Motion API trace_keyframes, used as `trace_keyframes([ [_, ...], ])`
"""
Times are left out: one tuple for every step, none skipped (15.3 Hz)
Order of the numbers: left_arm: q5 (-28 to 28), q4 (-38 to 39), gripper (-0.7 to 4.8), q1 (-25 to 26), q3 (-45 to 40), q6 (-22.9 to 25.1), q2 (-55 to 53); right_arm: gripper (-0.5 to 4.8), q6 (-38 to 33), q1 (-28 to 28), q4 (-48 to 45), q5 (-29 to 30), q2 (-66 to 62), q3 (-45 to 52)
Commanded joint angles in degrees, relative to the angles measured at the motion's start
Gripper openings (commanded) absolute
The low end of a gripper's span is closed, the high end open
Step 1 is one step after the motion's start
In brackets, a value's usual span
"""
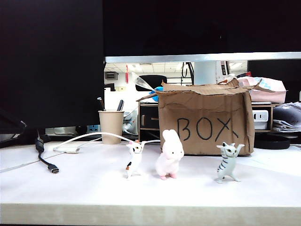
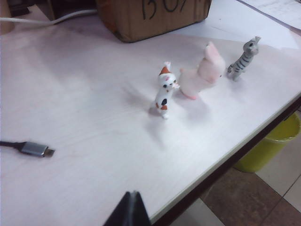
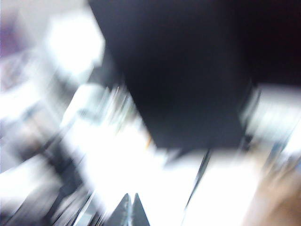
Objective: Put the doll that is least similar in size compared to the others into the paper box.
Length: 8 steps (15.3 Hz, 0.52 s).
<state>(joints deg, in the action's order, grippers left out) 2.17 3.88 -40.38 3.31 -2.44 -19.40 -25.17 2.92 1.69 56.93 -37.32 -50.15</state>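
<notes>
My left fingers [image 2: 133,201] are pressed together with nothing between them, hovering above the near table [image 2: 84,94] edge, well short of the three figures. My right fingers [image 3: 131,207] are clenched and empty too; that wrist view is smeared with blur, so I can't say what lies beneath them. My left gripper shows at the far left edge of the exterior view.

In the exterior view, the doll [image 1: 169,155], a plump pink-white rabbit, stands upright at the middle of the row, with the calico cat [image 1: 134,160] just beside it at 9 o'clock and the grey tabby cat [image 1: 229,162] further off at 3 o'clock. The paper box [image 1: 204,120] sits behind the rabbit, toward 1 o'clock, its torn top open.

The step in hand, I judge, is the approach. I'd spread whichever fingers reach it, descend over the rabbit's body, and close across its plump middle. The calico stands close enough to be knocked.
</notes>
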Motion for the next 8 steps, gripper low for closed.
trace_keyframes([
  [0.24, -0.55, -0.05, 0.00, 0.24, -0.13, 0.00, -0.06, 13.66, 7.45, 25.57, 2.10, -16.90, -7.72],
  [0.22, -0.55, -0.05, 0.00, 0.24, -0.13, 0.00, -0.06, 15.04, 10.16, 27.91, -0.35, -19.96, -8.00],
  [0.22, -0.55, -0.05, 0.00, 0.24, -0.13, 0.00, -0.06, 16.66, 16.31, 30.77, -5.90, -25.44, -8.04],
  [0.24, -0.55, -0.05, 0.00, 0.24, -0.13, 0.00, -0.06, 19.54, 20.94, 33.57, -13.73, -29.07, -8.04],
  [0.24, -0.52, -0.05, 0.00, 0.24, -0.13, 0.00, -0.06, 22.62, 24.44, 36.11, -22.03, -32.13, -8.04],
  [0.22, -0.55, -0.05, 0.02, 0.24, -0.13, 0.09, -0.04, 23.32, 28.92, 38.49, -31.54, -36.04, -8.04],
  [0.22, -0.55, -0.05, 0.02, 0.24, -0.13, 0.07, 0.37, 23.32, 32.52, 39.17, -36.02, -39.15, -8.04],
  [0.22, -0.55, -0.05, 0.02, 0.24, -0.13, 0.07, 1.89, 23.34, 34.82, 39.10, -36.72, -41.48, -8.04],
])
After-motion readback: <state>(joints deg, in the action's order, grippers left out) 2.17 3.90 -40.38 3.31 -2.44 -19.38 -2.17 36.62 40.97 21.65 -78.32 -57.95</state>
